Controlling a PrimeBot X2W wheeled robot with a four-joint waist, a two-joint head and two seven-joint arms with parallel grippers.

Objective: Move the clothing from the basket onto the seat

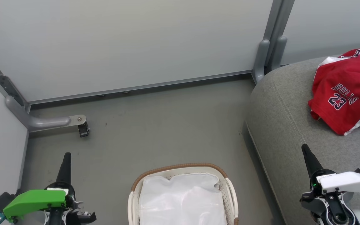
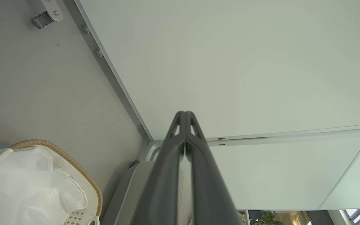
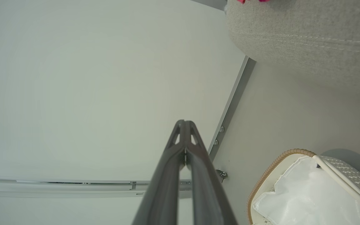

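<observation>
The red clothing (image 1: 345,93) with white trim and "BULLS 23" lettering lies crumpled on the grey seat (image 1: 286,118) at the right; a sliver of red (image 3: 252,1) shows at the top of the right wrist view. The white basket (image 1: 180,168) with its brown rim stands on the floor at the bottom centre, holding just a plain white liner sheet (image 1: 183,200). My left gripper (image 1: 66,156) is shut at the lower left, left of the basket. My right gripper (image 1: 305,148) is shut at the lower right, over the seat's front part, below the clothing. Both hold nothing.
Pale partition walls (image 1: 120,40) close off the back and left, with grey metal posts (image 1: 270,47) and a foot bracket with a caster (image 1: 81,125) on the grey floor (image 1: 167,125). The seat (image 3: 308,40) and basket (image 3: 280,162) also show in the right wrist view.
</observation>
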